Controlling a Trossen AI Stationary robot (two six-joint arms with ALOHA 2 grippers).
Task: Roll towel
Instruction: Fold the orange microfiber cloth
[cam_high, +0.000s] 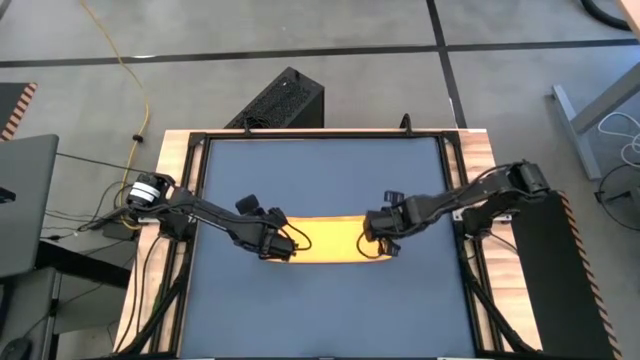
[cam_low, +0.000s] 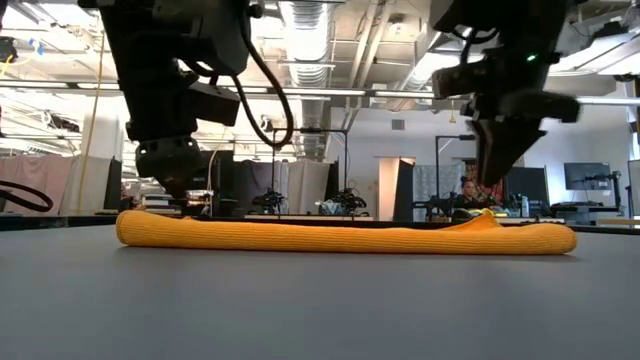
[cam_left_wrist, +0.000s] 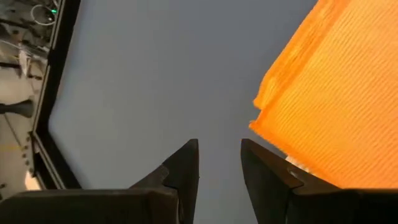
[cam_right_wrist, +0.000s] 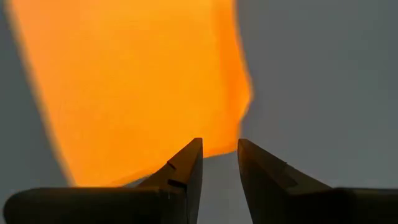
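The yellow-orange towel lies on the dark blue table as a long, low strip folded over several times, running left to right. My left gripper is slightly open just off the strip's left end, low over the table; bare table shows between its fingers. My right gripper is slightly open above the strip's right end, with the towel's edge just ahead of its fingertips. A small peak of cloth stands up under it.
Bare tabletop lies on the near and far sides of the strip. A black frame and wooden border run round the table. A black box stands on the floor beyond the far edge.
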